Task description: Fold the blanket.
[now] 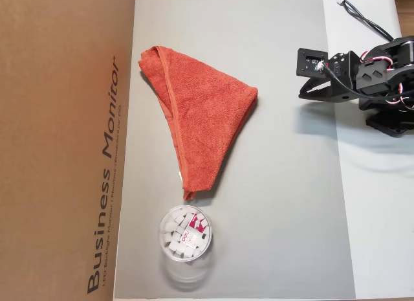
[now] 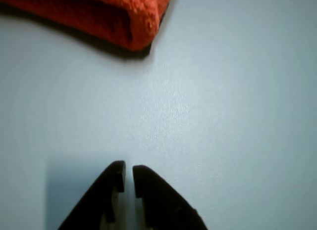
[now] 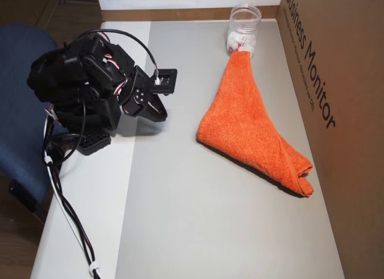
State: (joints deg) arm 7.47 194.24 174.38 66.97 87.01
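My arm sits tucked back at the mat's edge — my gripper [image 2: 129,173] nearly closed, empty, pointing toward the blanket [image 1: 197,113] folded into a triangle at upper centre.

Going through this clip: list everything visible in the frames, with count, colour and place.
blanket: one, orange-red, folded into a triangle on the grey mat, one tip touching the tub.
clear round tub: one, transparent, holding white pieces, at the mat's edge.
grey mat: one, grey, covers the table's middle.
cardboard box: one, brown, printed "Business Monitor", along the mat's side.
chair: one, blue, behind the arm.
cable: black, runs off the arm's base.
arm: one, black, beside the mat.
gripper: black, nearly closed, empty, above bare mat.
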